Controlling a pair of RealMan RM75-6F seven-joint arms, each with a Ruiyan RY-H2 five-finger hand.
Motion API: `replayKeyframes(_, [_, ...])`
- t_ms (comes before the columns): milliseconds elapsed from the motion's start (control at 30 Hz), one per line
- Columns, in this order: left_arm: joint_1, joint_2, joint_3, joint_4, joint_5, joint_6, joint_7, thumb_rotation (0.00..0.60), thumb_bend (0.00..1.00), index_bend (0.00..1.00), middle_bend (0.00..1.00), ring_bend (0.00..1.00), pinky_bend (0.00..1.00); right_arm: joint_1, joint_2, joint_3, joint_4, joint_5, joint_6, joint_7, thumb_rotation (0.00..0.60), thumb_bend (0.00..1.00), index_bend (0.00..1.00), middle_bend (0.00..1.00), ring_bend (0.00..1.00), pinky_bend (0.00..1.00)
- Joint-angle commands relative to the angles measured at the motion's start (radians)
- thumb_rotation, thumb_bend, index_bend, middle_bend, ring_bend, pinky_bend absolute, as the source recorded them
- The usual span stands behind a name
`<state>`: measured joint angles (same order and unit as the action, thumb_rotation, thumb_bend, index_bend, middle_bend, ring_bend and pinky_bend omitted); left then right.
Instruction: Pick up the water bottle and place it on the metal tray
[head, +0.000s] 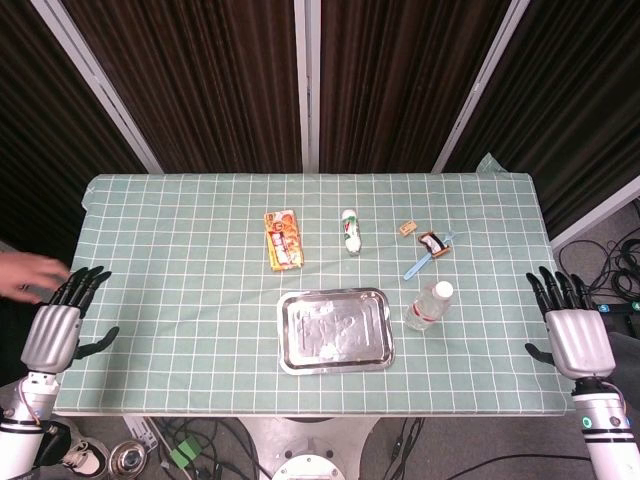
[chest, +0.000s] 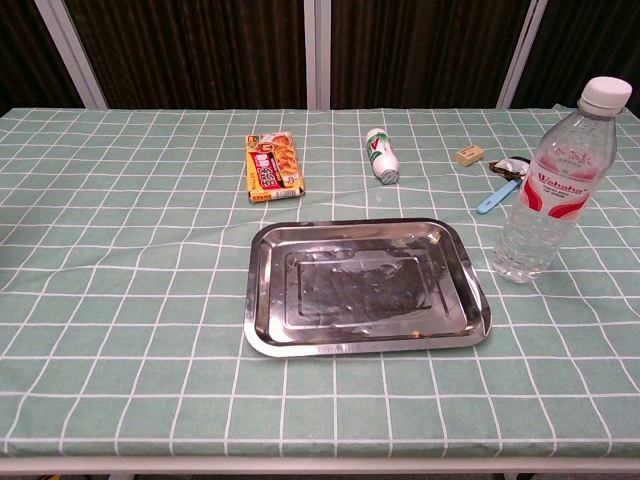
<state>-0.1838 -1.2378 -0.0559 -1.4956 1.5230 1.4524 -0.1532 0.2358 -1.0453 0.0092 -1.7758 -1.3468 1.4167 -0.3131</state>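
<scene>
A clear water bottle (head: 429, 306) (chest: 550, 190) with a white cap and red label stands upright on the green checked cloth, just right of the metal tray (head: 336, 330) (chest: 365, 286). The tray is bare. My left hand (head: 58, 316) hovers at the table's left edge, fingers spread, holding nothing. My right hand (head: 571, 326) hovers at the right edge, fingers spread and empty, well right of the bottle. Neither hand shows in the chest view.
An orange snack packet (head: 283, 239) and a small white bottle on its side (head: 351, 231) lie behind the tray. A blue toothbrush (head: 424, 260), a dark packet (head: 434, 243) and a small tan block (head: 407, 229) lie behind the water bottle. A person's hand (head: 28, 274) shows far left.
</scene>
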Motion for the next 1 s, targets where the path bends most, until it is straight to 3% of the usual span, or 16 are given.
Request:
replayKeyframes(33, [-0.003,-0.005,-0.003,0.006,-0.003,-0.004,-0.005,0.6,0.28,0.17,0.18,0.09,0.19,-0.02,-0.003,0.02,0.004,-0.016,0.025,0.037,0.6,0.0,0.0,0.0,0.0,0.0])
replayKeyframes(233, [-0.004,-0.016,0.002,0.006,0.0,-0.007,-0.004,0.6,0.28,0.17,0.18,0.09,0.19,-0.034,0.005,0.028,0.002,-0.017,0.025,0.05,0.6,0.0,0.0,0.0,0.0,0.0])
replayKeyframes(367, [-0.006,-0.015,0.0,0.012,-0.004,-0.012,-0.006,0.6,0.28,0.17,0.18,0.09,0.19,-0.033,0.009,0.036,0.016,0.04,-0.039,0.125,0.6,0.0,0.0,0.0,0.0,0.0])
replayKeyframes(467, [-0.008,-0.015,0.0,0.02,-0.008,-0.018,-0.014,0.6,0.28,0.17,0.18,0.09,0.19,-0.012,0.012,0.044,0.034,0.066,-0.163,0.344,0.6,0.0,0.0,0.0,0.0,0.0])
replayKeyframes(600, [-0.007,-0.022,0.0,0.037,-0.014,-0.024,-0.03,0.6,0.28,0.17,0.18,0.09,0.19,0.02,-0.024,0.065,0.125,-0.039,-0.296,0.94,0.6,0.0,0.0,0.0,0.0,0.0])
replayKeyframes(700, [-0.007,-0.031,0.0,0.057,-0.014,-0.023,-0.045,0.6,0.28,0.17,0.18,0.09,0.19,0.036,-0.1,0.075,0.256,-0.115,-0.291,1.22,0.6,0.0,0.0,0.0,0.0,0.0])
replayKeyframes(833, [-0.011,-0.037,0.003,0.073,-0.005,-0.026,-0.052,0.6,0.27,0.17,0.18,0.09,0.19,0.071,-0.183,0.075,0.371,-0.145,-0.325,1.44,0.6,0.0,0.0,0.0,0.0,0.0])
replayKeyframes(1000, [-0.013,-0.038,0.002,0.087,-0.004,-0.024,-0.059,0.6,0.28,0.17,0.18,0.09,0.19,0.119,-0.264,0.056,0.457,-0.19,-0.365,1.517,0.6,0.0,0.0,0.01,0.0,0.0])
